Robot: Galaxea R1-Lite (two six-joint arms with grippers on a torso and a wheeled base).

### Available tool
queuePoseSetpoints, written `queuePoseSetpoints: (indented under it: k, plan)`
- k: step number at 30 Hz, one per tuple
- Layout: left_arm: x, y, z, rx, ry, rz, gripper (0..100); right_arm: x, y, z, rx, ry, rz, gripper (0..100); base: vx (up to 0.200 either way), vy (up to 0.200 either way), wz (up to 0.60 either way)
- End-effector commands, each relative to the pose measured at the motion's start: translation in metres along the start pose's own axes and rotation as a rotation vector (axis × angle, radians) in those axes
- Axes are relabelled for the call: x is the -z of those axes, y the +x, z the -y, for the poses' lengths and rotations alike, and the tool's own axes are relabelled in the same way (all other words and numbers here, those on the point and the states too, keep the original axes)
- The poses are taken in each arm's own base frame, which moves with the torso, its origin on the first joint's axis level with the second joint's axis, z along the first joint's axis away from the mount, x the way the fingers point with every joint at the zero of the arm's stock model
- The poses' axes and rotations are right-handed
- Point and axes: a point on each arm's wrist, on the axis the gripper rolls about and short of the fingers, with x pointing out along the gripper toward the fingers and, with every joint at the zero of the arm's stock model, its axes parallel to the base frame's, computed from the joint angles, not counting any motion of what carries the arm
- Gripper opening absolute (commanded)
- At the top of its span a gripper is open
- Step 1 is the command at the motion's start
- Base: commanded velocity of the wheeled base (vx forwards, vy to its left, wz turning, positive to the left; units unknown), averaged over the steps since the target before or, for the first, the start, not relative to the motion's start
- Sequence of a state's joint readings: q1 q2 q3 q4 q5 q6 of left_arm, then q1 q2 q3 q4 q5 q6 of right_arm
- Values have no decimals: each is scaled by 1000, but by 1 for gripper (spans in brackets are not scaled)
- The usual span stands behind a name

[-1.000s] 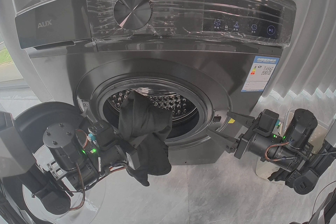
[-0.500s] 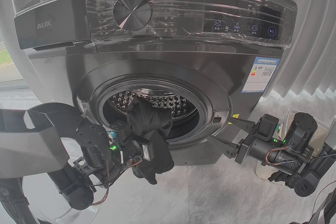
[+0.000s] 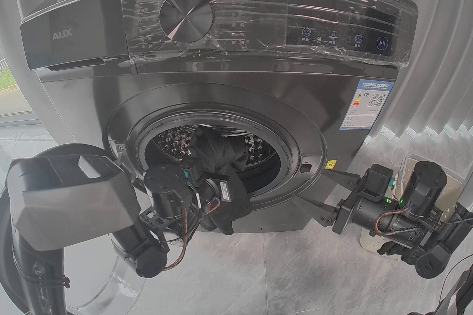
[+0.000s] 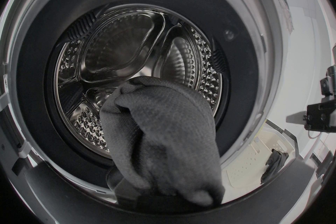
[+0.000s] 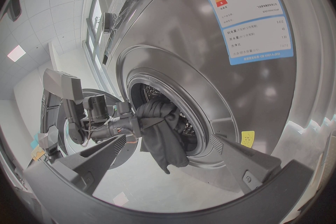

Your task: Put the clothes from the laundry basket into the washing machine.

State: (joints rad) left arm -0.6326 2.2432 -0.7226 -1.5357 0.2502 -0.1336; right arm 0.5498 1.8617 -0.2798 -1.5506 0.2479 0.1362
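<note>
A: Where is the clothing?

B: Your left gripper pinches a black garment at the mouth of the washing machine. The bunched top sits inside the door ring, in front of the steel drum. The tail hangs out over the ring's lower edge (clear of the floor).

A: And the other side?

B: Your right gripper hovers just beside the ring's right edge, fingers spread wide, holding nothing.

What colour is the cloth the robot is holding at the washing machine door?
The cloth is black, seen best in the head view.
</note>
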Motion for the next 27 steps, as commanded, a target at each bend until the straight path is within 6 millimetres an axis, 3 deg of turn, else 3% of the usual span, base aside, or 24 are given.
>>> queuePoseSetpoints:
  k: [1, 7, 16, 27]
  plan:
    - [14, 20, -6, -42, 2, 1, 0, 6, -5, -1, 0, -11, -34, 100, 0, 0, 0]
    - [19, 32, -11, -58, 5, 17, 0, 13, -10, -5, -13, -12, -70, 100, 0, 0, 0]
    - [10, 61, -17, -79, -15, 84, 0, 15, -9, -7, -20, -12, -77, 100, 0, 0, 0]
    - [28, 114, -36, -125, -12, 83, 0, 18, -8, -9, -29, -9, -90, 100, 0, 0, 0]
